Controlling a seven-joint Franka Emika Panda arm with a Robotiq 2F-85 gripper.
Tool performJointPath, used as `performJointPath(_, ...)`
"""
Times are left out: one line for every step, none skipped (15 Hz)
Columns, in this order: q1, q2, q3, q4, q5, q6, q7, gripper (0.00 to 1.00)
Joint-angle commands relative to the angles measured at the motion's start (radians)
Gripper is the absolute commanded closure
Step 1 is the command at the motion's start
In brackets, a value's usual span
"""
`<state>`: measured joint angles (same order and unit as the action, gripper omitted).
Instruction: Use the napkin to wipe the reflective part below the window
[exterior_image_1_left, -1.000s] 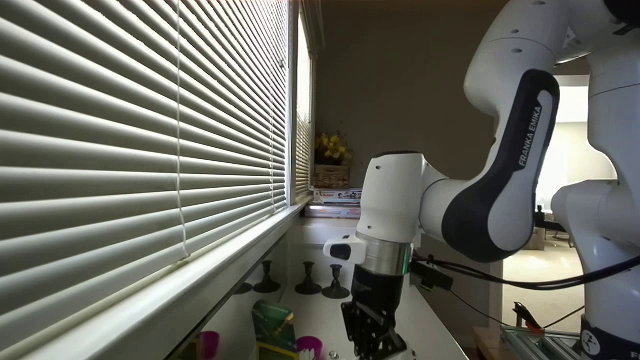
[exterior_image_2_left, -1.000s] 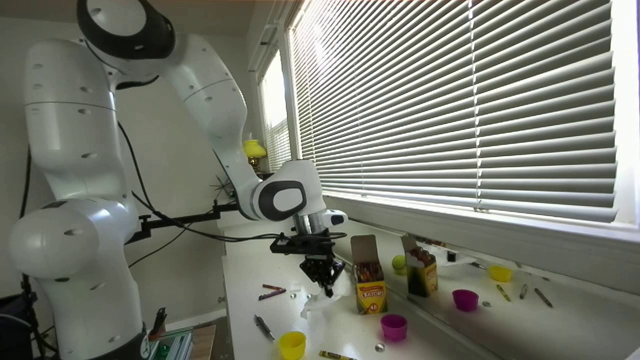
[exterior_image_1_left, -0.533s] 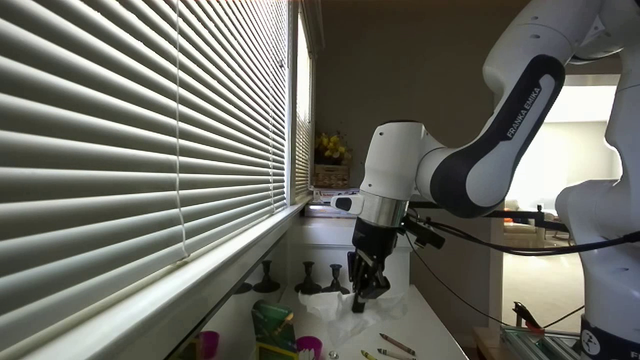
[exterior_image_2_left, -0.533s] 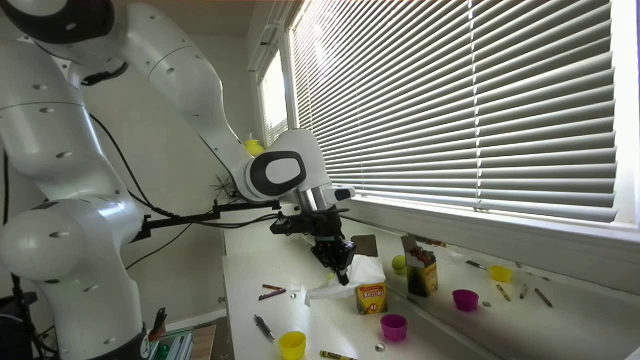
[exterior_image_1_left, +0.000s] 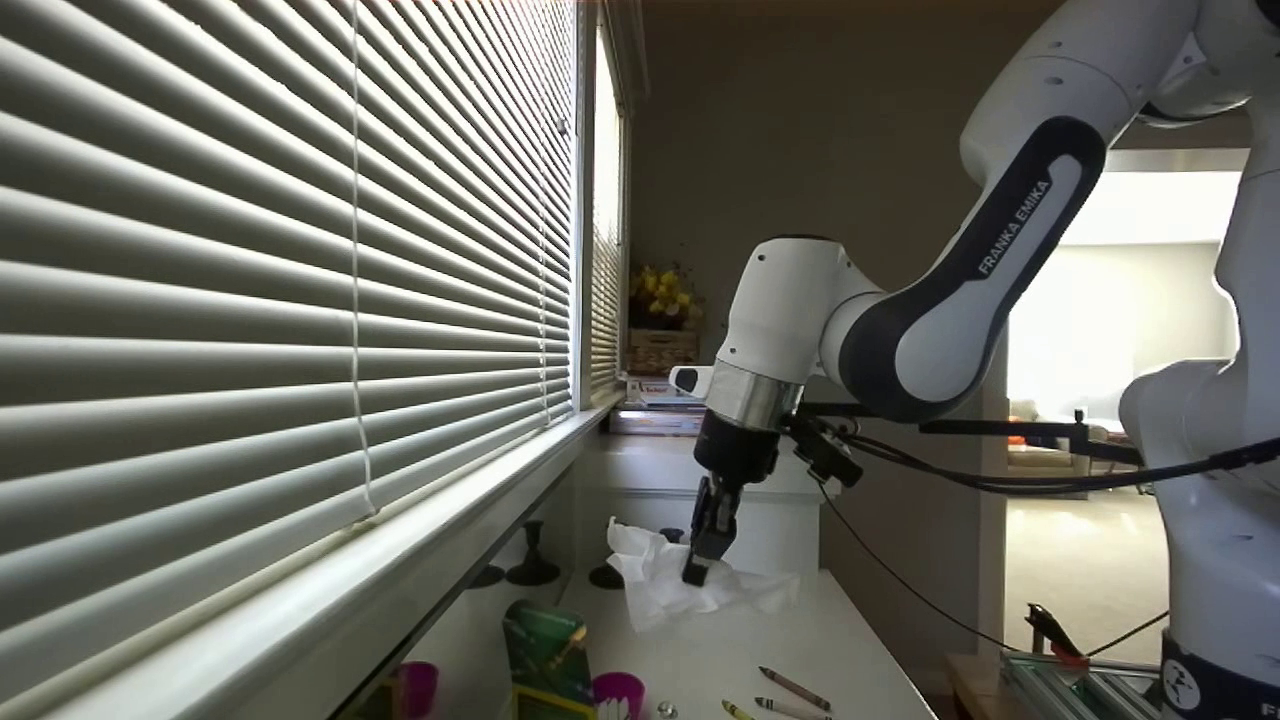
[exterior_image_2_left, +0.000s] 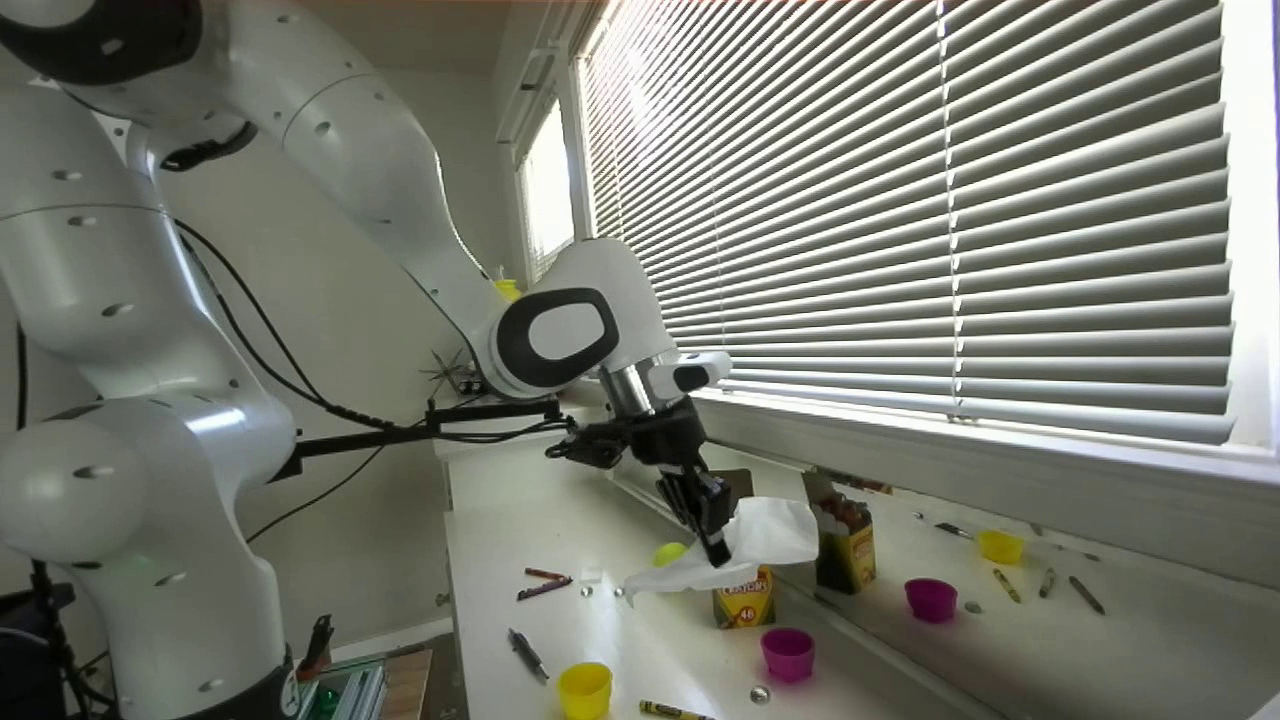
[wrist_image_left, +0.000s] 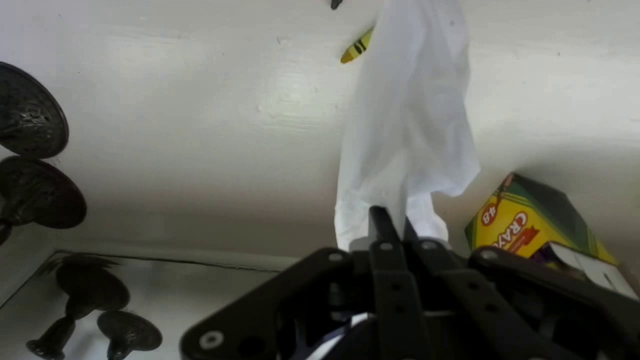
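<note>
A crumpled white napkin (exterior_image_1_left: 655, 578) hangs from my gripper (exterior_image_1_left: 696, 574), which is shut on it. The napkin (exterior_image_2_left: 775, 532) spreads toward the window side in both exterior views and in one of them partly hides a crayon box from view. In the wrist view the black gripper (wrist_image_left: 393, 218) pinches the napkin (wrist_image_left: 407, 110) between its fingertips, above the white counter. The window (exterior_image_2_left: 900, 200) with white slatted blinds rises over the counter. Below its sill runs a mirror-like panel, the reflective part (exterior_image_2_left: 960, 655), showing reflected cups and crayons. Napkin and gripper look apart from the panel, though the exact gap is unclear.
The open crayon box (exterior_image_2_left: 745, 605) stands close to the napkin. Nearby are a magenta cup (exterior_image_2_left: 788, 655), a yellow cup (exterior_image_2_left: 583, 690) and a pen (exterior_image_2_left: 527, 655). Dark candle holders (wrist_image_left: 30, 110) stand along the counter. The pale sill (exterior_image_2_left: 900, 427) juts above the panel.
The gripper has risen from low over the counter and moved toward the window side, turning somewhat. The napkin has been lifted with it and now hangs beside the crayon box.
</note>
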<state>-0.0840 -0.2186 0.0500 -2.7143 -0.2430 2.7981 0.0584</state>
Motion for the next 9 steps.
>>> performJointPath(0.035, 0.075, -0.017, 0.040, 0.099, 0.126, 0.030, 1.00)
performJointPath(0.047, 0.097, -0.018, 0.049, 0.130, 0.173, 0.027, 1.00)
performJointPath(0.049, 0.117, -0.013, 0.056, 0.145, 0.217, 0.036, 1.00)
performJointPath(0.053, 0.137, -0.011, 0.063, 0.160, 0.264, 0.036, 1.00)
performJointPath(0.054, 0.158, -0.007, 0.070, 0.171, 0.303, 0.043, 1.00)
performJointPath(0.061, 0.180, -0.009, 0.077, 0.191, 0.338, 0.043, 1.00)
performJointPath(0.074, 0.201, -0.014, 0.085, 0.221, 0.367, 0.039, 1.00)
performJointPath(0.083, 0.226, -0.013, 0.094, 0.249, 0.388, 0.044, 1.00)
performJointPath(0.098, 0.251, -0.007, 0.102, 0.296, 0.410, 0.038, 1.00)
